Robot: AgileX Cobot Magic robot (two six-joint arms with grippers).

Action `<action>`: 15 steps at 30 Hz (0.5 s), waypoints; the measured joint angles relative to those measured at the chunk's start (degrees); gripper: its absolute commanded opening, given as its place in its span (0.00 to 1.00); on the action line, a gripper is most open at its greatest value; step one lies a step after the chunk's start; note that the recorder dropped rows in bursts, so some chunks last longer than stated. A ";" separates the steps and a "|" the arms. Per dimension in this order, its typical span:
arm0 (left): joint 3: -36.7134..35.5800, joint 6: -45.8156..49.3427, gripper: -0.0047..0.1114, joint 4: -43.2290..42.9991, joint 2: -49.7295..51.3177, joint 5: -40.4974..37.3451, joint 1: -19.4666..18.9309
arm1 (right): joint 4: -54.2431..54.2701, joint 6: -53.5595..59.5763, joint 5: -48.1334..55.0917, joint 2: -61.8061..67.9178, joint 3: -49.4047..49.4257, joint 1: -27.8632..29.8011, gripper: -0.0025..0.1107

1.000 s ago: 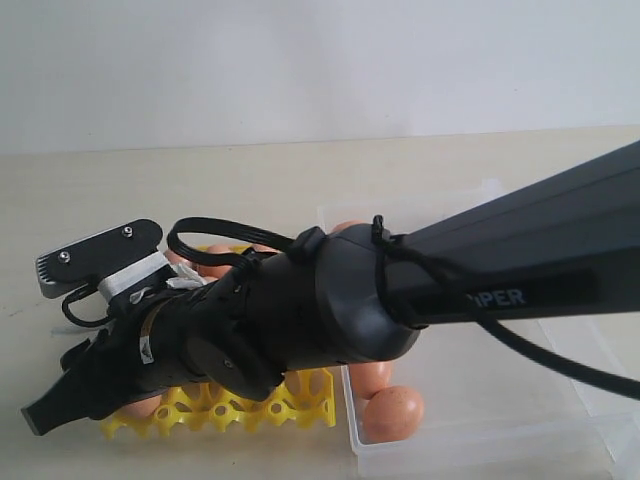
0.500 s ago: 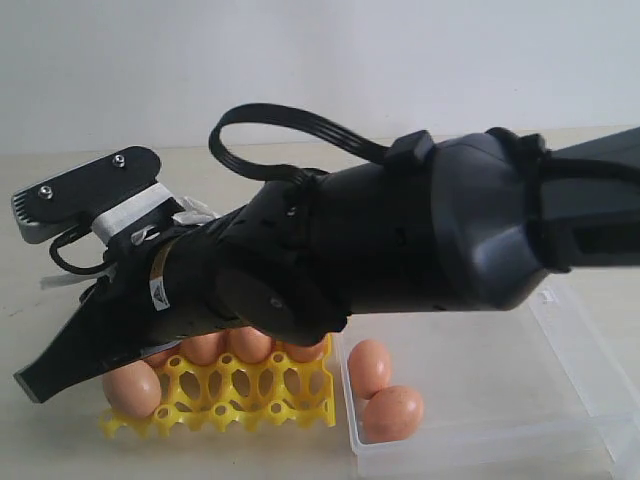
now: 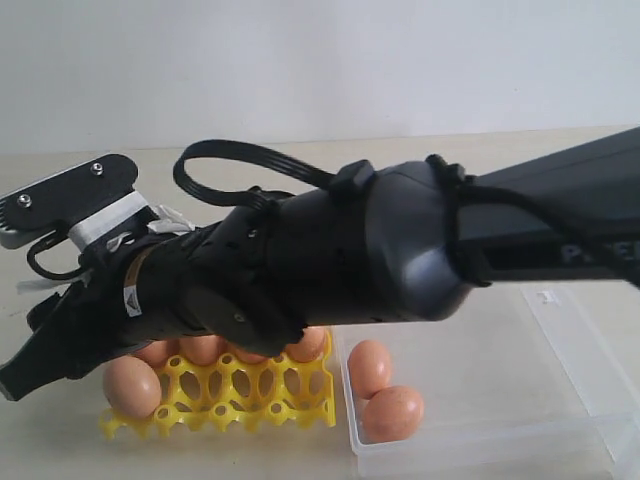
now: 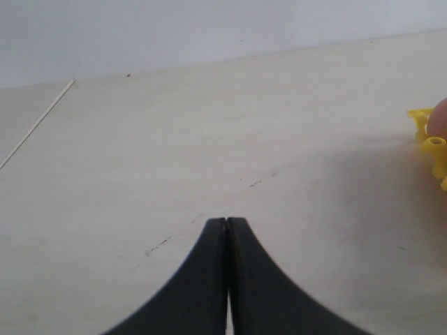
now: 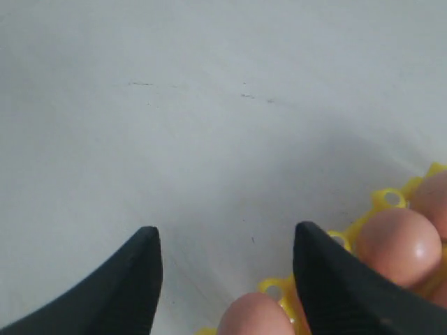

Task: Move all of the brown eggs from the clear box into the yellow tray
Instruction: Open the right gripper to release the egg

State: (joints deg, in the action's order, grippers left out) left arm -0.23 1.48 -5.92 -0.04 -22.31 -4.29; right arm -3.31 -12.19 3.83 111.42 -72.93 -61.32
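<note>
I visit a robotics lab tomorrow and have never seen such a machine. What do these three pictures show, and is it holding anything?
This robot has two arms, each ending in a two-fingered gripper. The outside camera shows one big black robot arm reaching over a bright yellow plastic egg tray holding brown eggs on a pale tabletop; two more brown eggs lie in a clear plastic box. The other pictures come from cameras on the wrists. The left gripper is shut on nothing above bare table; the right gripper is open and empty, beside the tray's eggs.
</note>
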 measured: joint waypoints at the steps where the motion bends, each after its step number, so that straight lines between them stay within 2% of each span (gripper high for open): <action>1: 0.00 0.00 0.04 0.00 0.00 0.00 0.00 | 0.00 0.00 0.85 0.89 -1.17 -0.05 0.52; 9: 0.00 0.00 0.04 0.00 0.00 0.00 0.00 | 0.00 1.07 6.88 7.42 -9.20 -0.63 0.52; 15: 0.00 0.00 0.04 0.00 0.00 0.00 0.00 | 0.00 1.07 9.93 10.37 -10.78 -0.63 0.52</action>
State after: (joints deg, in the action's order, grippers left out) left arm -0.23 1.48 -5.92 -0.04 -22.31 -4.29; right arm -3.31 -11.12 13.75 121.80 -83.71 -61.95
